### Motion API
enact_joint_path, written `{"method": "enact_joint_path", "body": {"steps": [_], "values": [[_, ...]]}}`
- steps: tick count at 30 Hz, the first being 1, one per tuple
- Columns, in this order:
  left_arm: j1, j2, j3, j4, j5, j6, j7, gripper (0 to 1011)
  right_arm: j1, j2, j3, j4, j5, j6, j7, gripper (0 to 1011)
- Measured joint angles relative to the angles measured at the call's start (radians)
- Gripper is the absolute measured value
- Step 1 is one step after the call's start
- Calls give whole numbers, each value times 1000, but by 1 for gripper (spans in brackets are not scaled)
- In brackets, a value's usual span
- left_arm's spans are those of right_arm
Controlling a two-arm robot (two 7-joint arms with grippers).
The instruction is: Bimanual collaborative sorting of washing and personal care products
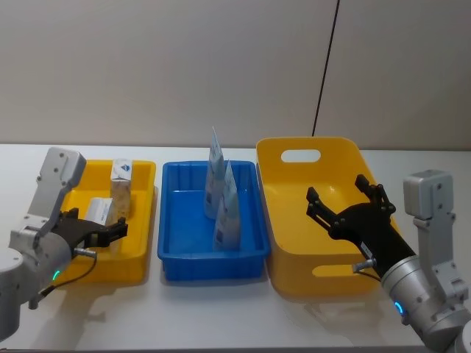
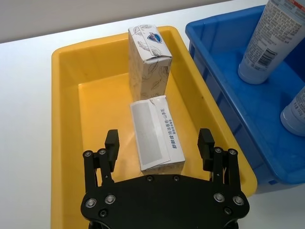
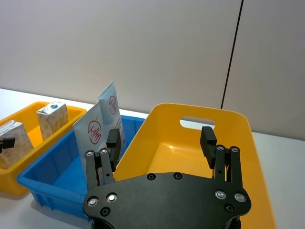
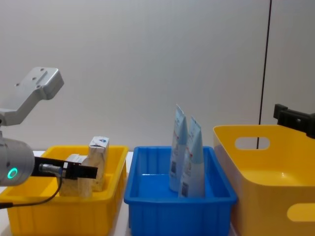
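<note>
Left wrist view has the left tool (image 2: 158, 139) spread wide over a shallow yellow plastic tray (image 2: 64, 119). Its black fingers (image 2: 112, 143) sit either side of the near end of a cream pack (image 2: 153, 126) that lies flat, white face up. It pinches nothing, and whether it touches the pack cannot be told. Just beyond the pack, a small leaf-patterned carton with a blue-white top (image 2: 148, 62) stands upright. In the middle blue plastic tray (image 1: 184, 228), a pale-blue tapered squeeze tube (image 1: 215, 173) stands cap-down, with a second pale-blue tube (image 1: 229, 209) close in front. The right tool (image 1: 338, 193) hangs spread over the large yellow handled basket (image 1: 291, 250), holding nothing, with room to each wall. The containers sit close side by side on the white table (image 1: 221, 309).
</note>
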State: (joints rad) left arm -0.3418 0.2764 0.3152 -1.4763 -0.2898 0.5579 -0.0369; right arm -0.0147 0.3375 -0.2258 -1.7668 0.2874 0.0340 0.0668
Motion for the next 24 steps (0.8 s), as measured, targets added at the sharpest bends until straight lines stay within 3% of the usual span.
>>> {"method": "enact_joint_path", "body": {"steps": [11, 19, 24], "values": [[-1, 3, -2, -7, 7, 16, 1, 756, 0, 0, 0, 0, 0, 0, 0, 1002], [-1, 4, -3, -9, 9, 20, 2, 484, 0, 0, 0, 0, 0, 0, 0, 1002], [-2, 4, -4, -10, 9, 23, 2, 443, 0, 0, 0, 0, 0, 0, 0, 1002]]}}
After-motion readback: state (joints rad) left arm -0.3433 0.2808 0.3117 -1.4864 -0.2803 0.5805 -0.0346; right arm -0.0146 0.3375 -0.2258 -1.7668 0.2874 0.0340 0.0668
